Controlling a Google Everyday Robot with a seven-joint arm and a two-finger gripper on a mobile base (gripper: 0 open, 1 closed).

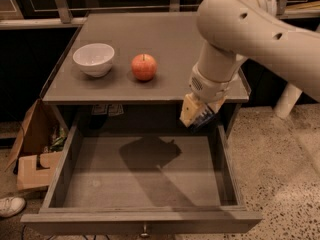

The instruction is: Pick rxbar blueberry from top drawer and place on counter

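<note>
- gripper (pixel 197 116) hangs over the back right part of the open top drawer (pixel 59 170), just below the front edge of the desk (pixel 165 36), i.e. the counter in the task.
- jaws look closed on the rxbar blueberry (pixel 206 119). The dark wrapper with pale marks pokes out on the right side of the gripper tip, tilted. The contact itself is partly hidden.
- bar is in the air, off the drawer floor. The floor shows only the arm's shadow.
- desk carries a white bowl (pixel 93 59) at the left and an apple (pixel 144 67) just beside it. They are apart, not touching.
- handling, judged: the bar is light and flat, with a soft core that gives a little. The foil wrapper is slick, so it could pivot or slip in a narrow pinch.
- best hold, judged: across the short width near the middle, not on the crimped end.
- step, judged: pick is done and the lift is under way. What's left is to clear the desk edge and set the bar down on the bare right half, away from the apple.
- risk, judged: the bar could clip the desk's front lip on the way up.
</note>
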